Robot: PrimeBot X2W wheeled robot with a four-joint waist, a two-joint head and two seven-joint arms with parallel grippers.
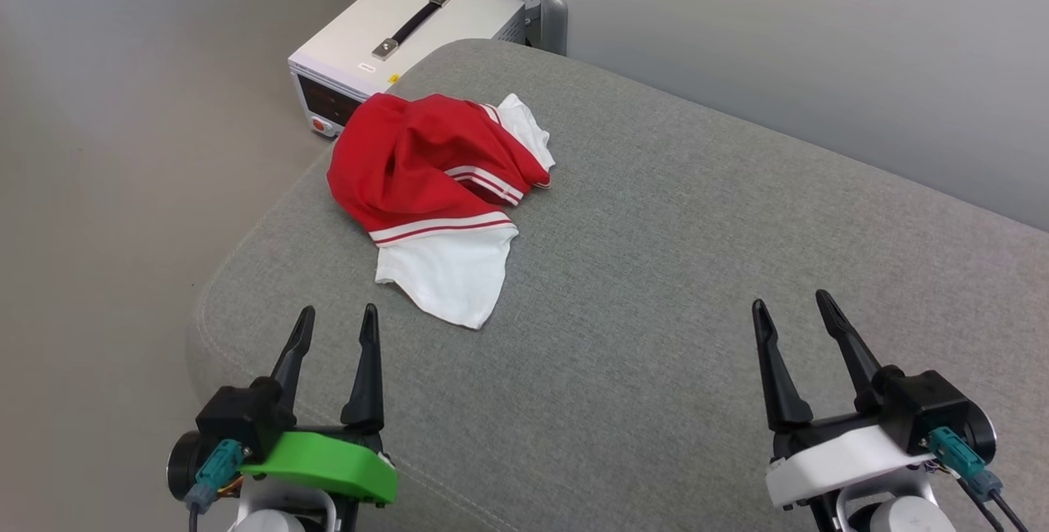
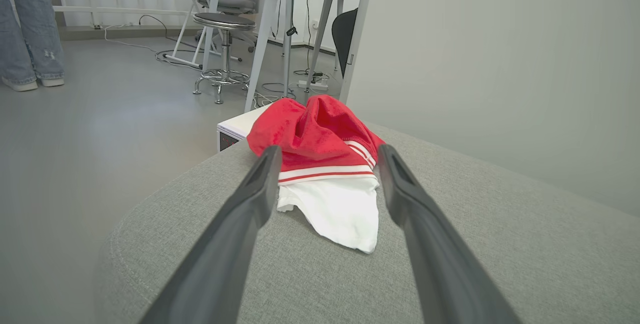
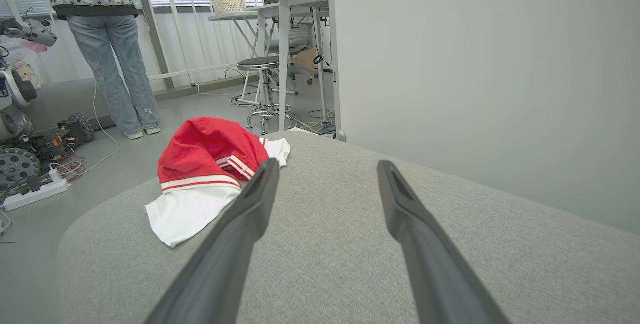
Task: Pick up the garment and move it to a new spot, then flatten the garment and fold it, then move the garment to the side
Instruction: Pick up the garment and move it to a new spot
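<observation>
- Nearest the head camera, the left hand [image 1: 338,308] hangs over the near left part of the grey cushion [image 1: 656,270]. Its two dark fingers stand well apart and hold nothing.
- Over the near right part of that cushion, the right hand [image 1: 789,298] is the same: fingers spread wide, with nothing between them.
- Both hands point toward the cushion's far side and touch no cloth.
- On the far left part of the cushion lies the garment [image 1: 426,179], crumpled into a loose heap close to the left edge.
- Its long axis runs from the cushion's far edge toward the near edge, leaning slightly right as it nears the robot.
- At the far end of the heap the red body is bunched up in folds.
- At the near end a white sleeve [image 1: 447,278] lies flat, its tip pointing toward the cushion's near edge.
- Between the red and the white, the striped trim [image 1: 442,229] runs crosswise.
- On the floor just past the cushion's far left corner stands a white box [image 1: 393,40] with a black handle [image 1: 414,24] on its closed top.
- Well beyond the cushion's far edge, in the right wrist view, a pale woven basket [image 3: 227,0] sits on a desk [image 3: 280,2]. Its contents cannot be made out.
- Also beyond the cushion's far left, a person [image 3: 112,39] in jeans stands on the floor.
</observation>
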